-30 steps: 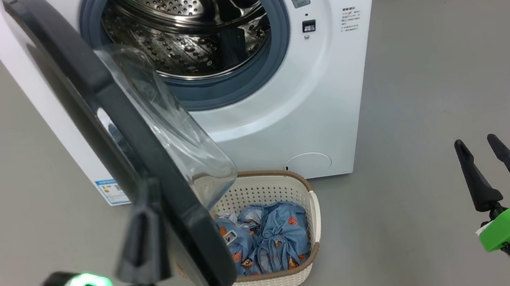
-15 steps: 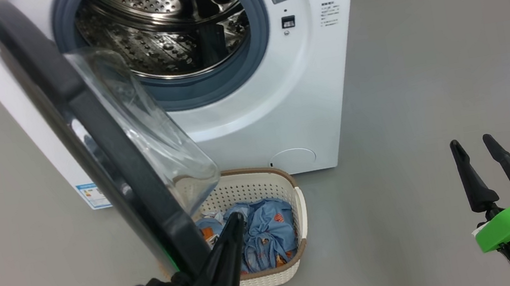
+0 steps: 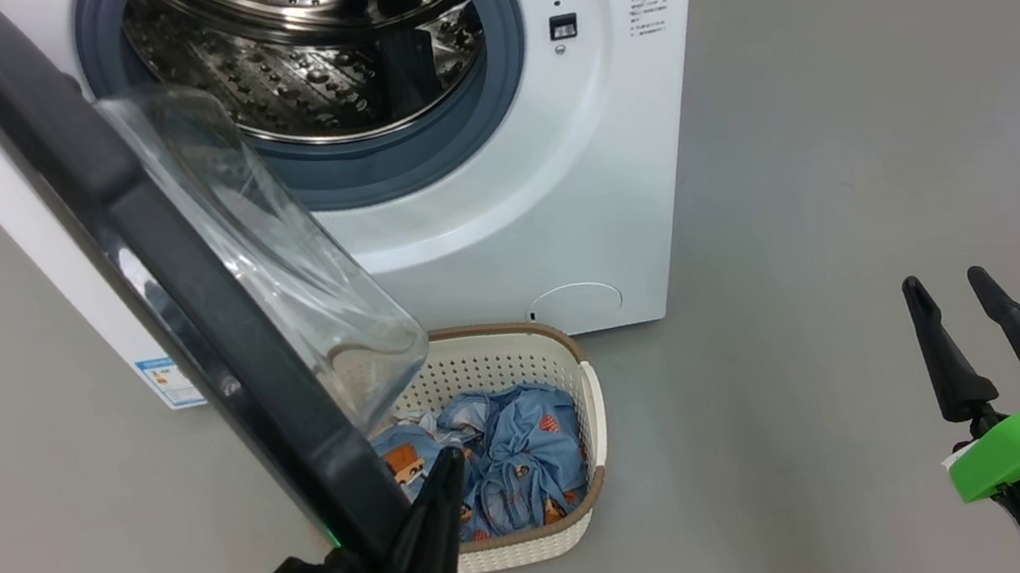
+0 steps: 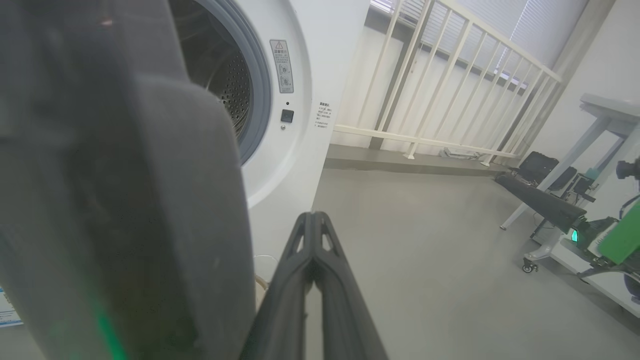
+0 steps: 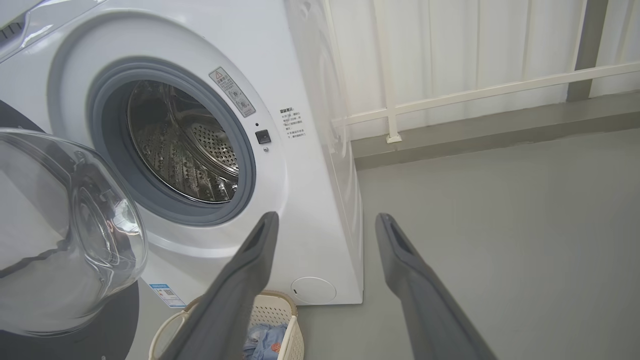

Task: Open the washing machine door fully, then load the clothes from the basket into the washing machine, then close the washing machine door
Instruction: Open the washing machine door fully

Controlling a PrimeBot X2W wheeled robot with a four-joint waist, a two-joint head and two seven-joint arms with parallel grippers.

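Beside the lower edge of the swung-out washing machine door (image 3: 163,267), the left gripper (image 3: 447,460) points forward with its fingers closed tip to tip, over the clothes (image 3: 519,447) in the basket (image 3: 590,396) before the washing machine (image 3: 521,224), while the right gripper (image 3: 942,281) hovers well apart, fingers spread and holding nothing.

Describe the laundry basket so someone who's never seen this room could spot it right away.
Find the big white washing machine with its round black door swung open. On the grey floor just in front of it, partly beneath the door's glass bowl, sits the basket. It is small, cream-white and perforated, with a brown rim and light-blue printed clothes inside.
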